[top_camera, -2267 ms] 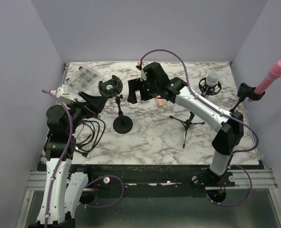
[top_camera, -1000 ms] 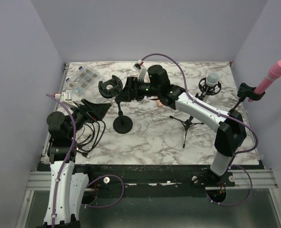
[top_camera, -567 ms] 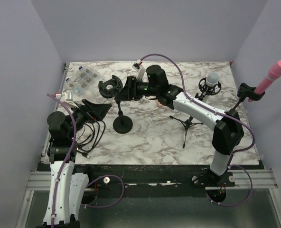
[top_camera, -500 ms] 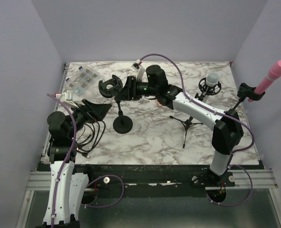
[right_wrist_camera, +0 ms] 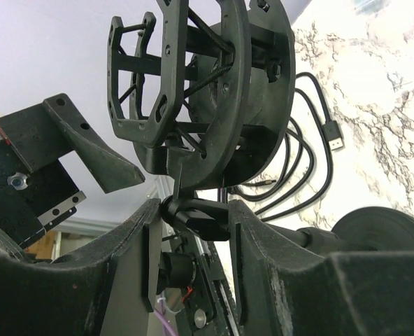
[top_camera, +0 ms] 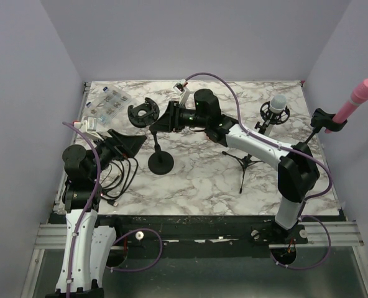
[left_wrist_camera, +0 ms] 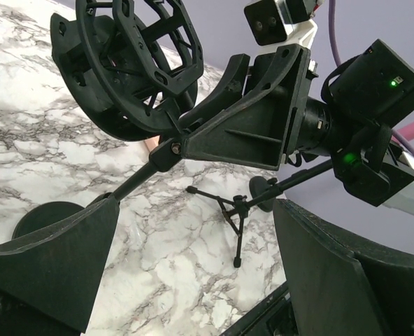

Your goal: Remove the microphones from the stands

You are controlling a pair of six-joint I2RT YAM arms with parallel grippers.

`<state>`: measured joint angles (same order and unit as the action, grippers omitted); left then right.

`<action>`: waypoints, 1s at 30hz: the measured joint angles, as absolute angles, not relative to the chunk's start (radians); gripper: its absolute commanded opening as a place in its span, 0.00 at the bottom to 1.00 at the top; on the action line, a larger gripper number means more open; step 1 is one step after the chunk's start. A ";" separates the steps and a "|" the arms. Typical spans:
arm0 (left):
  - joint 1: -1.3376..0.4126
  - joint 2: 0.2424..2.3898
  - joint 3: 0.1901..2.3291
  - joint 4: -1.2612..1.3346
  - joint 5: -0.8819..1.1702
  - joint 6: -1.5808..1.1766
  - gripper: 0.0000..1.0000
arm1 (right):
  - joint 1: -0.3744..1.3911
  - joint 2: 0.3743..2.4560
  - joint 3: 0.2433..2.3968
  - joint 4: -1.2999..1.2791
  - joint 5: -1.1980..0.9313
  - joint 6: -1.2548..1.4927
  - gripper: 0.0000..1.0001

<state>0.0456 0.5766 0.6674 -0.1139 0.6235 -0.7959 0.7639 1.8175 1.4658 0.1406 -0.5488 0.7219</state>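
A black desk stand with a round base carries an empty black shock mount at the table's middle left. My right gripper reaches in from the right and is shut on the stand's swivel joint just under that mount. My left gripper hangs open to the left of the stand, nothing between its fingers. A grey-headed microphone sits in a second shock mount on a tripod stand. A pink microphone is clipped at the far right.
Black cables lie coiled on the marble near the left arm. A clear box of small parts rests at the back left corner. The tripod's legs spread across the middle right.
My right gripper has slid left onto the stand's joint and its jaws have narrowed around it. The left arm has stayed put over the last second.
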 measured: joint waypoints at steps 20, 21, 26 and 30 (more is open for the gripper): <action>0.044 0.583 0.679 -0.115 0.624 -0.791 0.95 | 0.766 1.865 1.341 0.298 -0.553 0.734 0.35; 0.044 0.583 0.679 -0.115 0.624 -0.791 0.95 | 0.766 1.870 1.341 0.301 -0.554 0.733 0.35; 0.044 0.579 0.679 -0.126 0.624 -0.781 0.95 | 0.770 1.899 1.334 0.292 -0.557 0.730 0.35; 0.044 0.571 0.679 -0.138 0.623 -0.774 0.95 | 0.770 1.913 1.319 0.290 -0.556 0.726 0.39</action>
<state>0.0437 0.5713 0.6788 -0.1383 0.6231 -0.7742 0.7700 1.9133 1.3186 0.2905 -0.5556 0.7258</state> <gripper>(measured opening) 0.952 0.442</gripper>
